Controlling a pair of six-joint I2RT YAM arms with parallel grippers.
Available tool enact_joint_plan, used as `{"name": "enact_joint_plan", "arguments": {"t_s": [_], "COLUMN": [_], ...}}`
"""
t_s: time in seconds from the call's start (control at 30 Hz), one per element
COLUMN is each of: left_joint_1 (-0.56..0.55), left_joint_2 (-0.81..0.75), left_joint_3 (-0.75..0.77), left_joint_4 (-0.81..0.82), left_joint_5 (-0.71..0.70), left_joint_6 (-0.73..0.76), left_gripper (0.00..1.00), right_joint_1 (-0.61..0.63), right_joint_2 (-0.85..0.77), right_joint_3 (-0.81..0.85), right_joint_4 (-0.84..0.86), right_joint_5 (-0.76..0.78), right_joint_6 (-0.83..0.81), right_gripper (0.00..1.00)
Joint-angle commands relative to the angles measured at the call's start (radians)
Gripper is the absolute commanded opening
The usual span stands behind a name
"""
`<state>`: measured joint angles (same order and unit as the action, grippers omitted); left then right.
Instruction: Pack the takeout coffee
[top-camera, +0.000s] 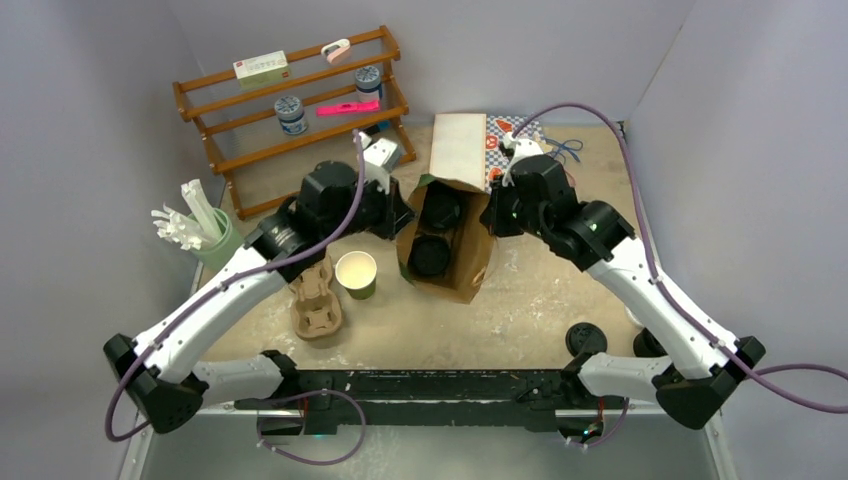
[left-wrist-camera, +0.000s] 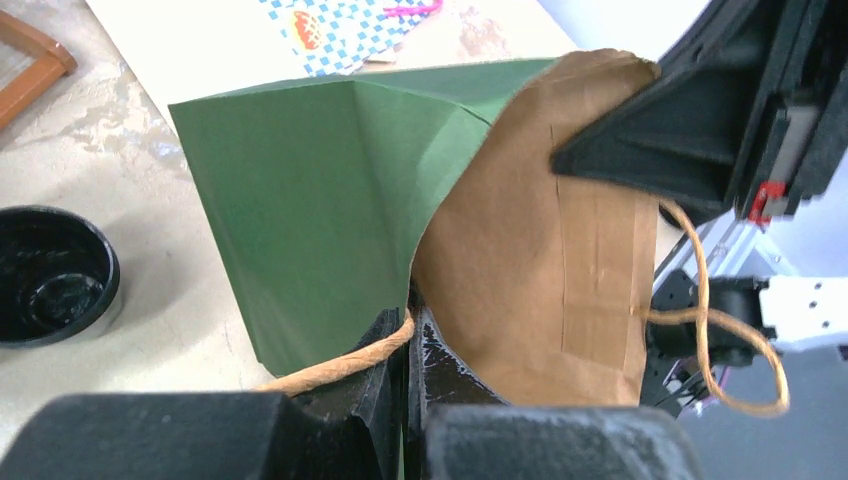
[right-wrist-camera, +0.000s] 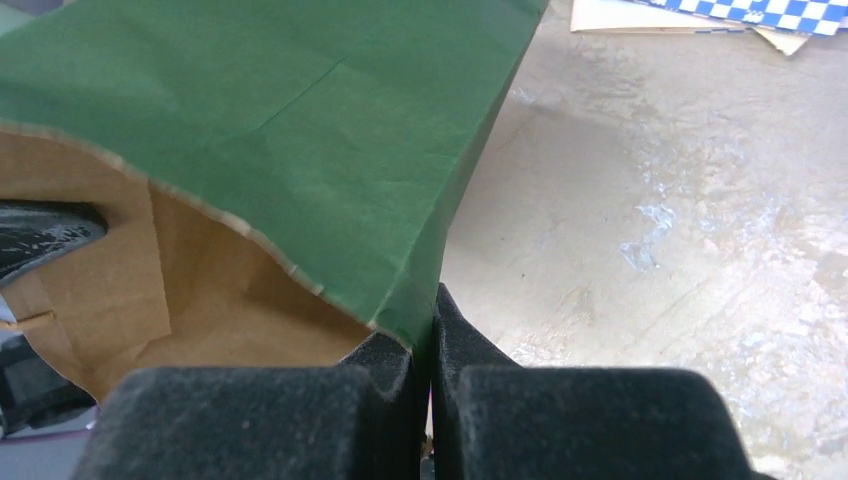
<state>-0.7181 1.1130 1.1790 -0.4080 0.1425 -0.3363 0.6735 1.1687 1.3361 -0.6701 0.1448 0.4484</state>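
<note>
Takeout coffee (top-camera: 432, 256): we judge it already sits inside the paper bag (top-camera: 462, 150) at table centre, where 2 black round lids (top-camera: 440, 210) show. The cup walls are hidden, so we cannot tell which is the coffee. Left gripper (left-wrist-camera: 410, 330) is clamped on the bag's left rim and twine handle (left-wrist-camera: 335, 368); right gripper (right-wrist-camera: 432, 320) is clamped on the right rim, spreading the mouth. Step in hand: holding the bag open. Next move likely calls for letting go of both rims without tipping the bag.

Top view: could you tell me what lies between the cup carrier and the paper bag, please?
A lidless green cup stands between the cup carrier and paper bag, in the top view.
</note>
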Motion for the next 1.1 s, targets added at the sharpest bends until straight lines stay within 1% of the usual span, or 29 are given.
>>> {"name": "enact_joint_plan", "arguments": {"t_s": [0.0,0.13,0.2,0.33,0.4,0.43,0.47,0.5,0.53,0.57,0.6,0.63,0.73,0.87,0.9,0.97,1.07], "left_joint_1": [-0.003,-0.001,0.014,0.090,0.121,0.130,0.133,0.135,0.136,0.138,0.142,0.145,0.150,0.152,0.152,0.151,0.151], "left_joint_2": [0.139,0.276,0.319,0.385,0.412,0.422,0.426,0.425,0.420,0.413,0.405,0.395,0.360,0.286,0.253,0.175,0.048], "left_joint_3": [0.240,0.394,0.444,0.474,0.483,0.490,0.495,0.496,0.496,0.496,0.498,0.502,0.523,0.587,0.596,0.588,0.549], "left_joint_4": [-0.099,-0.247,-0.292,-0.289,-0.284,-0.285,-0.287,-0.287,-0.285,-0.283,-0.288,-0.293,-0.304,-0.318,-0.312,-0.307,-0.320], "left_joint_5": [-0.015,0.021,0.046,0.227,0.288,0.298,0.297,0.284,0.269,0.251,0.235,0.219,0.175,0.135,0.127,0.070,-0.092], "left_joint_6": [-0.066,-0.125,-0.157,-0.275,-0.334,-0.353,-0.362,-0.368,-0.372,-0.374,-0.372,-0.367,-0.336,-0.253,-0.231,-0.202,-0.194], "left_gripper": [0.00,0.00,0.00,0.00,0.00,0.00,0.04,0.13,0.26,0.39,0.55,0.64,0.74,0.80,0.81,0.82,0.82], "right_joint_1": [-0.003,-0.014,-0.028,-0.101,-0.151,-0.172,-0.185,-0.193,-0.196,-0.196,-0.196,-0.197,-0.197,-0.198,-0.198,-0.198,-0.198], "right_joint_2": [0.083,0.241,0.320,0.368,0.393,0.409,0.426,0.442,0.457,0.469,0.478,0.481,0.477,0.466,0.459,0.434,0.390], "right_joint_3": [0.191,0.400,0.470,0.501,0.503,0.512,0.521,0.532,0.547,0.563,0.577,0.585,0.599,0.607,0.604,0.590,0.571], "right_joint_4": [-0.155,-0.366,-0.458,-0.473,-0.467,-0.463,-0.456,-0.447,-0.441,-0.438,-0.433,-0.427,-0.415,-0.412,-0.409,-0.384,-0.349], "right_joint_5": [0.089,0.158,0.155,0.027,-0.067,-0.111,-0.137,-0.142,-0.161,-0.169,-0.173,-0.175,-0.170,-0.164,-0.162,-0.157,-0.135], "right_joint_6": [0.052,0.073,0.078,0.057,0.053,0.053,0.053,0.051,0.050,0.046,0.042,0.037,0.017,0.000,0.000,0.001,0.009], "right_gripper": [0.00,0.00,0.00,0.00,0.00,0.02,0.06,0.18,0.31,0.35,0.38,0.42,0.45,0.47,0.50,0.62,0.64]}}
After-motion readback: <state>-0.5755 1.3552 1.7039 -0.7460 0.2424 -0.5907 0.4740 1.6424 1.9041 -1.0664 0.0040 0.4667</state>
